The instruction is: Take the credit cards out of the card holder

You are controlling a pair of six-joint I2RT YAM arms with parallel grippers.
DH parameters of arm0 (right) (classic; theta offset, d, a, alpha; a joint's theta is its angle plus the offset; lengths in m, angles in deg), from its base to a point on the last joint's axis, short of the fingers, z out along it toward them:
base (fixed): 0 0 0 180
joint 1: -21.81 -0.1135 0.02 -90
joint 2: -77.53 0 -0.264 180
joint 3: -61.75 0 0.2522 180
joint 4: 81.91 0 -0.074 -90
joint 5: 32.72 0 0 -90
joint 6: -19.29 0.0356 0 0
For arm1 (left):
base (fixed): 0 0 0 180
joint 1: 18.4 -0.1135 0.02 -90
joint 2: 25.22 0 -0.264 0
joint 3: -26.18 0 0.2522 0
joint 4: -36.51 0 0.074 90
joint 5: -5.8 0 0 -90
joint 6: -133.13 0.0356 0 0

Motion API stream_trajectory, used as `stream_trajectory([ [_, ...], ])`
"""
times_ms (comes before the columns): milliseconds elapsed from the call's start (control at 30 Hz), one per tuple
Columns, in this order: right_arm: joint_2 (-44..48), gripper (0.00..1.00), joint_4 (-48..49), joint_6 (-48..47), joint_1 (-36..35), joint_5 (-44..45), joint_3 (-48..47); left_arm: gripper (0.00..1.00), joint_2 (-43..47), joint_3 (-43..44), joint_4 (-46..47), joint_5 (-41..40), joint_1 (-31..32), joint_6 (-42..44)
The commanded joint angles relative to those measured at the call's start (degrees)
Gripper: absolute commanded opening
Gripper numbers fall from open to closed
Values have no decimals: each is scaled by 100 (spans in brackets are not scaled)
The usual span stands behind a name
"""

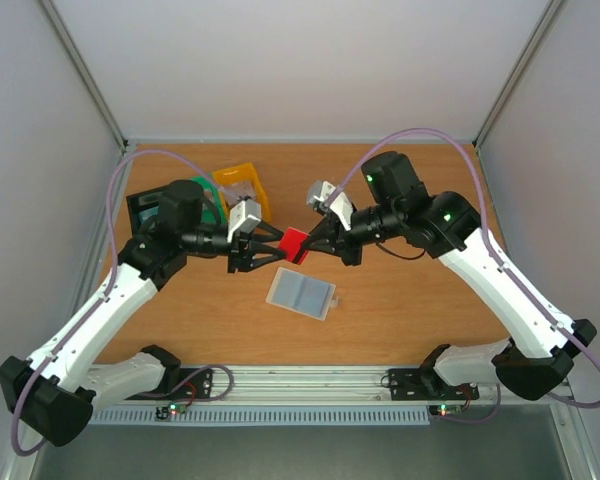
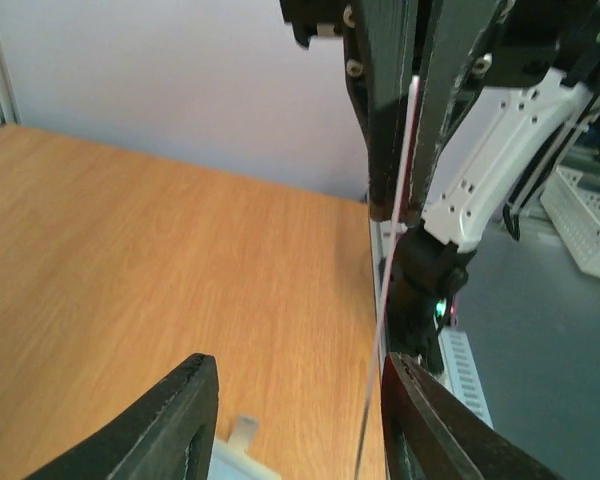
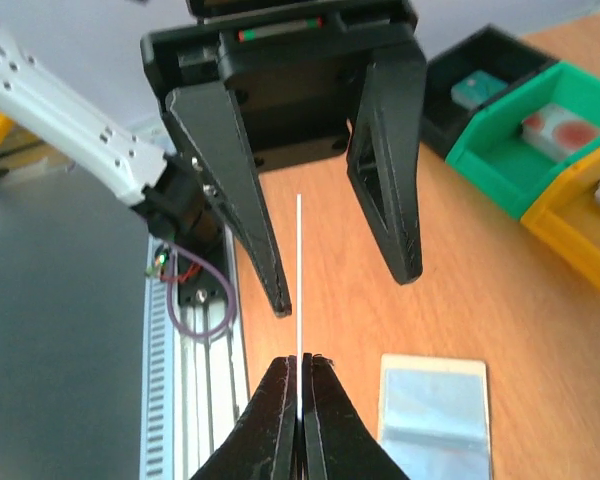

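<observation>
Your right hand (image 3: 300, 360) is clamped on the red card (image 1: 295, 243), held edge-up over the bench (image 1: 430, 300), and your left hand (image 3: 345, 290) is spread wide either side of it. The card holder (image 1: 302, 293) lies flat just beneath. A black bin (image 3: 490, 60), a green bin (image 3: 490, 170) and a yellow bin (image 3: 580, 240), small items inside, sit at the far left.

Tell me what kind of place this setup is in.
Probably a robotics lab test cell: plain white panels box in a wooden tabletop, the left arm and right arm are bolted to a metal rail at its near edge, and coloured bins sit back left.
</observation>
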Motion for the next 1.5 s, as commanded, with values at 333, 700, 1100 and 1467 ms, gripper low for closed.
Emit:
stream_trajectory([
  [333, -480, 1, -993, -577, -428, 689, -549, 35, -64, 309, -1487, 285, 201, 1801],
  [700, -561, 1, -916, -553, -523, 776, -520, 5, -82, 285, -899, 450, 194, 1024],
  [1100, 586, 97, 756, 367, -233, 2371, 930, 0, -108, -38, -1538, -3639, 162, 3158],
  [1467, 1181, 98, 1401, 868, 422, 2257, 1907, 0, -2063, 306, -236, -6161, -1685, 6359],
])
